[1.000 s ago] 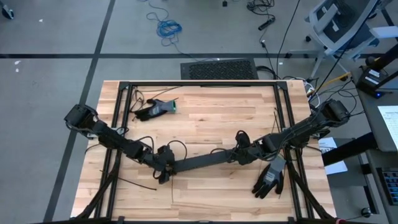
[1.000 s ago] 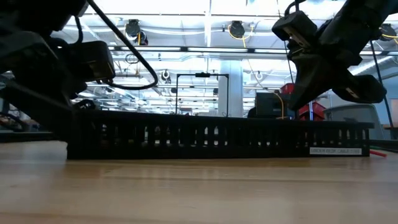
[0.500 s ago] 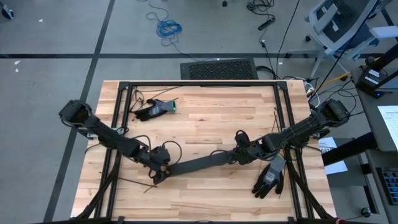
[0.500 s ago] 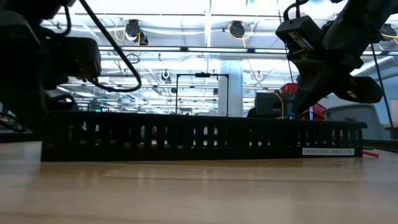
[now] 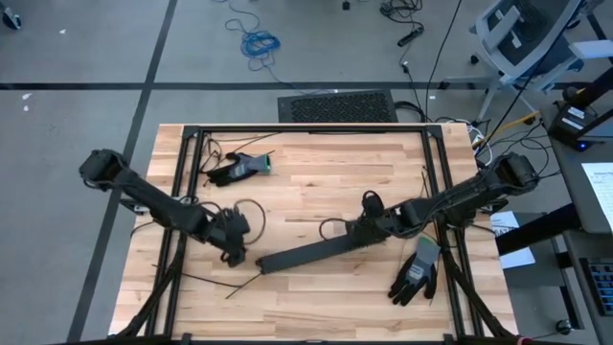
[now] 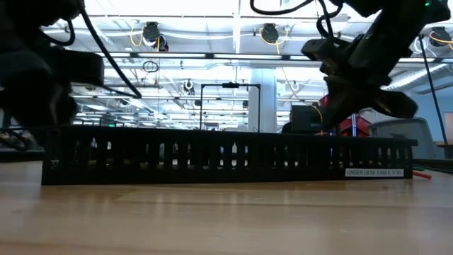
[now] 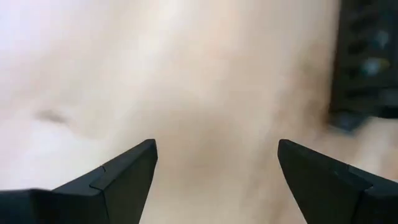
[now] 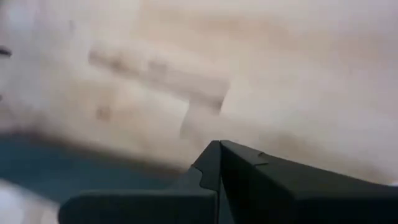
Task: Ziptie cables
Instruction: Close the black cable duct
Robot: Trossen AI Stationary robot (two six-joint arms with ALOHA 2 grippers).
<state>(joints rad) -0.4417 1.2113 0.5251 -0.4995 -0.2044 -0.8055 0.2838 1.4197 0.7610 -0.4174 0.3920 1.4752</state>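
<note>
Cables show in the high and low views. A long black slotted duct (image 5: 316, 251) (image 6: 212, 152) lies slanted on the wooden table. My left gripper (image 5: 235, 253) (image 7: 214, 163) hangs open just left of the duct's left end (image 5: 261, 265), above bare wood and with nothing between its fingers. My right gripper (image 5: 368, 228) (image 8: 219, 146) is shut and points steeply down at the duct's right end (image 5: 381, 236). In the low view my right gripper (image 6: 334, 122) hangs right over the duct's top edge. My right gripper's shut fingers (image 8: 249, 174) come down from above at the duct's right end (image 5: 381, 236). Its wrist view is blurred and shows mostly wood past the tips. I cannot tell whether it touches the duct.
One black glove (image 5: 238, 169) lies at the far left, a grey and black one (image 5: 417, 273) at the near right. Thin black strips (image 5: 203, 281) lie near the front left. A black frame (image 5: 182, 192) runs round the table. Bare wood lies between the duct and the far edge.
My left gripper has drawn back from the duct's left end toward the table's left edge and risen, leaving that end uncovered on the table. The duct has shifted slightly. My right gripper has edged left along with it, still shut.
</note>
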